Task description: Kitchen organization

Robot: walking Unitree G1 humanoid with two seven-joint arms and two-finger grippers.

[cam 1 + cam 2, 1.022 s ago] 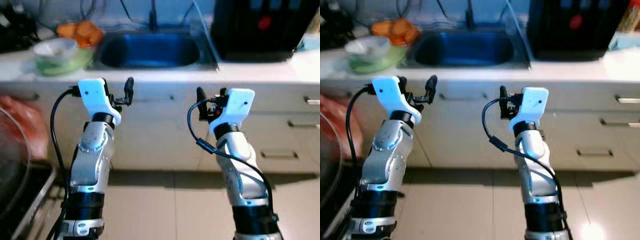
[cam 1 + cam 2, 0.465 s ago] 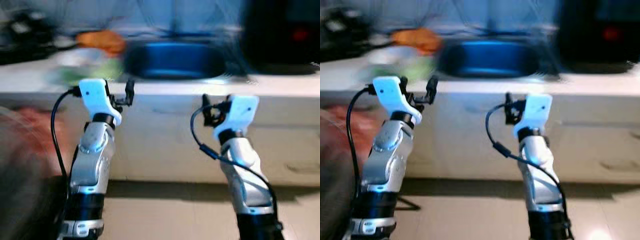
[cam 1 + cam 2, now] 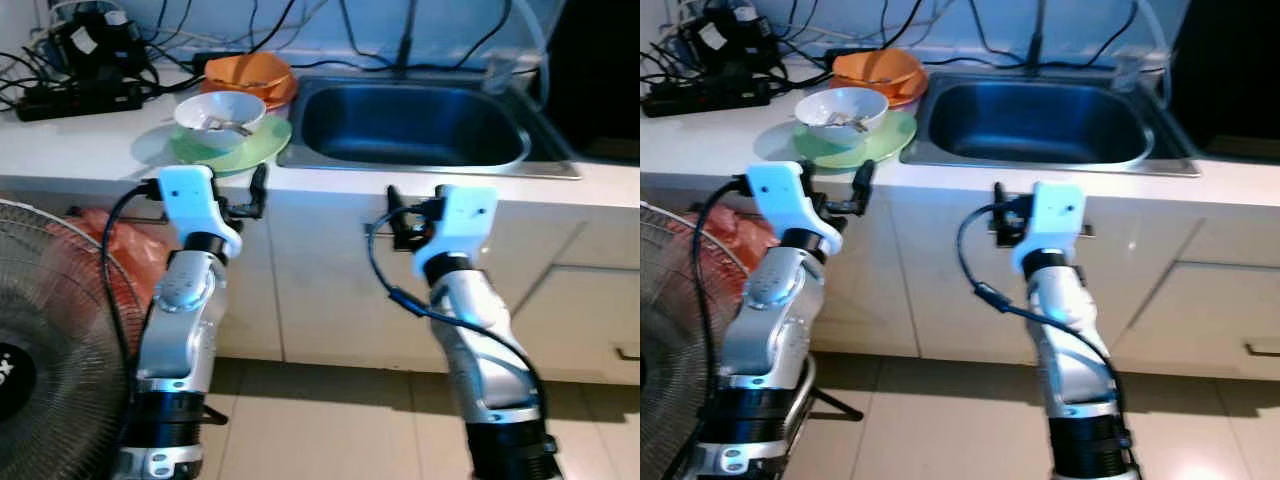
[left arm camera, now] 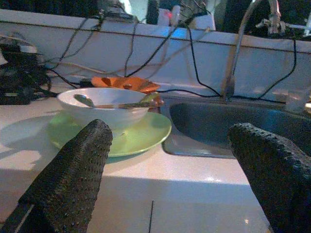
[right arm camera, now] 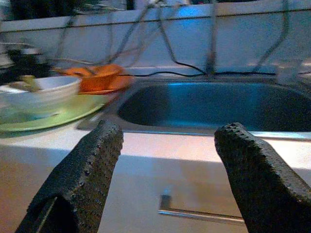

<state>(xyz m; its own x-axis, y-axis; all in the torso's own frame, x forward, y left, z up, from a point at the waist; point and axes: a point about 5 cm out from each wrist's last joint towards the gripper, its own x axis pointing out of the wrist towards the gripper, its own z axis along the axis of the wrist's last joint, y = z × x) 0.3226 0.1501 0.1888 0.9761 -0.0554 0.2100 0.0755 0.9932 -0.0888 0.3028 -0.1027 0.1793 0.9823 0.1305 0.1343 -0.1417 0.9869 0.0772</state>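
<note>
Both silver arms are raised in front of a pale kitchen counter [image 3: 80,140], elbows bent, grippers level with the counter's front edge. The left gripper [image 4: 170,184] has its two black textured fingers [image 4: 77,174] spread wide with nothing between them; it faces a white ceramic bowl [image 3: 220,111] holding a metal spoon [image 4: 114,104]. The bowl sits on a round light-green plate [image 3: 255,140], at about 11 o'clock from the gripper in the head views. Behind the plate, at its 12 o'clock, lies an orange plastic bowl [image 3: 247,72] (its contents cannot be made out). The right gripper [image 5: 167,189] is likewise splayed and empty, pointing at the stainless steel sink basin [image 3: 410,125], which lies at 3 o'clock from the plate. A black power strip with tangled cables [image 3: 75,95] sits at 9 o'clock from the orange bowl. A round wire-guard fan [image 3: 50,340] stands at 8 o'clock from the left arm, with a red plastic bag [image 3: 125,250] behind it.
</note>
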